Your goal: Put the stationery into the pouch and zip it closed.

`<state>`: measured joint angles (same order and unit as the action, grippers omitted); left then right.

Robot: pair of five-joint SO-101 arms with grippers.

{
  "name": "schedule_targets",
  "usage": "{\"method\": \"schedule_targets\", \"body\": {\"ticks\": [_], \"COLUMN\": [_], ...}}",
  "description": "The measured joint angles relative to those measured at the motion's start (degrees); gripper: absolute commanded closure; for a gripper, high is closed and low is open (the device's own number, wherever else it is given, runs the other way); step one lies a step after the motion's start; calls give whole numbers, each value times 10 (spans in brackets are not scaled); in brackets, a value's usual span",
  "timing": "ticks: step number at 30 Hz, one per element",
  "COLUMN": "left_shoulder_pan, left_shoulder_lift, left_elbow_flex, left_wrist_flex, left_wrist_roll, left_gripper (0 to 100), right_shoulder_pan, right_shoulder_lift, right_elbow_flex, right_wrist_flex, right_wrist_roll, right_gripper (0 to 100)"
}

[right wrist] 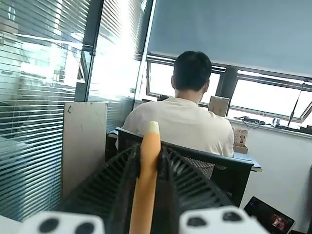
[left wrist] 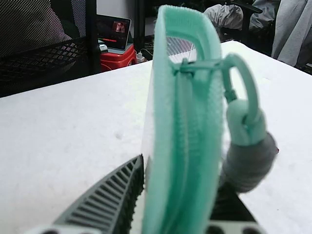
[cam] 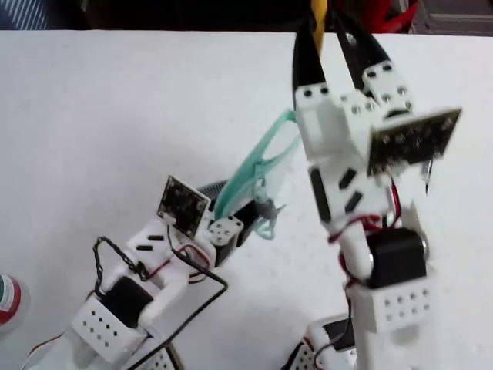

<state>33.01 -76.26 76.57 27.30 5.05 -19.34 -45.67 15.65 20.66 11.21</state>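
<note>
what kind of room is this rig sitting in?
Looks like an office, probably a shared workspace: slatted window blinds, a mesh office chair, and a laptop screen beyond the white work table.

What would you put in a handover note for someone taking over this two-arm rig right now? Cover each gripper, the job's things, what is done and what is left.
Left gripper: fingers shut on the mint-green fabric zip pouch, held on edge over the white table, zip side up.
Right gripper: fingers shut on an orange pen-like stick with a pale tip, raised, not touching the pouch.
Done: pouch and stick both gripped.
Left: put the stick into the pouch, then zip it closed. How far the zip is open, and whether anything is inside, cannot be told.
</note>
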Motion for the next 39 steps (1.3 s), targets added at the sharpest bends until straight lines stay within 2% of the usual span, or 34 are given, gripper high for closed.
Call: {"method": "schedule_targets", "body": {"ticks": [8,14,21,23,28,35,39], "left_shoulder_pan": [-4,-39,-40,-40,-41,-41,-41], "left_shoulder_lift": [0,0,0,0,0,0,0], "left_elbow_flex": [0,0,0,0,0,0,0], "left_wrist_flex": [0,0,0,0,0,0,0], "left_wrist_roll": [0,0,0,0,0,0,0], "left_gripper": [853,852,851,851,851,851,852], "right_shoulder_pan": [-4,-7,-55,-65,-82,-71,-17], "right_shoulder_lift": [77,10,-99,-104,-105,-116,-118], "right_elbow_flex": [10,117,233,236,237,145,103], "right_wrist_flex": [-12,-12,22,48,102,198,233], "right_wrist_roll": [-21,-61,-51,-21,9,-10,-12], "right_gripper": [981,981,976,934,693,724,726]}}
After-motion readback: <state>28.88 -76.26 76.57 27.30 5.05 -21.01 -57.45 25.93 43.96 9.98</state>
